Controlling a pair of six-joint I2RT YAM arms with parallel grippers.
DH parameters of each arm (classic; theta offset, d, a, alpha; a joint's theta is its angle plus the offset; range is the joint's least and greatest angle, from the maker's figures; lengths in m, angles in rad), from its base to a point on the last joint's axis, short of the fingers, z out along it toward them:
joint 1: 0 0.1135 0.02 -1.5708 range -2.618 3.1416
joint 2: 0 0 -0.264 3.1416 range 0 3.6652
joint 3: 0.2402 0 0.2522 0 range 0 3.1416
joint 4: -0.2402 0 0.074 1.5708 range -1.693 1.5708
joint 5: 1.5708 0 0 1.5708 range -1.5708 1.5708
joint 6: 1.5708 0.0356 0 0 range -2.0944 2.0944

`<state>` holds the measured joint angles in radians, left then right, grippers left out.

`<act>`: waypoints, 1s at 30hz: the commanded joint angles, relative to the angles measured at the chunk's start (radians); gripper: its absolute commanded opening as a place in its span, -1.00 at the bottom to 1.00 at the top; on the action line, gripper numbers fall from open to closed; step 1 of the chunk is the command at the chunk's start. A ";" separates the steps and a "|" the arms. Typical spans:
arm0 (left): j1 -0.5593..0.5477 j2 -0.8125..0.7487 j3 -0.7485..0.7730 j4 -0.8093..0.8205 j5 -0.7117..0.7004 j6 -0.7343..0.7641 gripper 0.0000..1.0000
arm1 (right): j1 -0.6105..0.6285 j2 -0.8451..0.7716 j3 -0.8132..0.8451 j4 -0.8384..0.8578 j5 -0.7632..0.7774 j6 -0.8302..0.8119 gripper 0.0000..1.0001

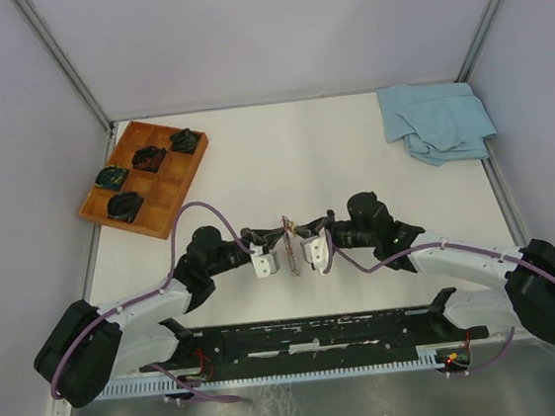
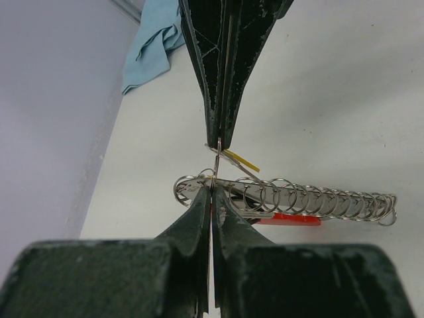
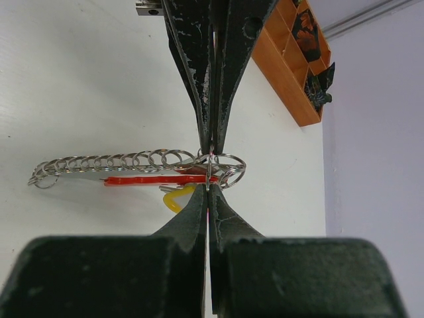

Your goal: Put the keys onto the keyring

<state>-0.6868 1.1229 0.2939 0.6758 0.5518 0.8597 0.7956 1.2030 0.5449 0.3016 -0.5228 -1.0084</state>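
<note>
Left gripper (image 2: 211,193) is pinched shut on the keyring (image 2: 298,199) mid-frame above the desk (image 1: 282,158), right gripper (image 3: 208,192) clamped tight on the same keyring, and the tray (image 1: 171,191) at upper left holds four black coils (image 1: 149,159), one per compartment.

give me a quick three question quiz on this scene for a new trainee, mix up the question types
1. True or false: the left gripper and the right gripper meet tip to tip at the thin silver metal keyring, both with jaws shut.
2. Where does the crumpled light blue cloth lie? A: beside the left arm's base. B: in the far right corner. C: under the keyring.
3. How many black coiled items sit in the orange wooden compartment tray?

Key: 1 true; 2 B; 3 four.
</note>
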 commanded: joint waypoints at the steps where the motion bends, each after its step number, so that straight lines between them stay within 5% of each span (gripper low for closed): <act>1: -0.002 -0.029 0.014 0.067 0.034 -0.010 -0.95 | 0.001 0.000 0.005 0.041 -0.011 -0.005 -0.99; 30: -0.003 -0.018 0.040 0.018 0.096 -0.009 -0.95 | 0.008 0.016 0.009 0.095 -0.080 0.002 -0.99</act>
<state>-0.6849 1.1225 0.2943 0.6556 0.5823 0.8597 0.7956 1.2121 0.5320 0.3428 -0.5297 -1.0008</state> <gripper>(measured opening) 0.031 0.012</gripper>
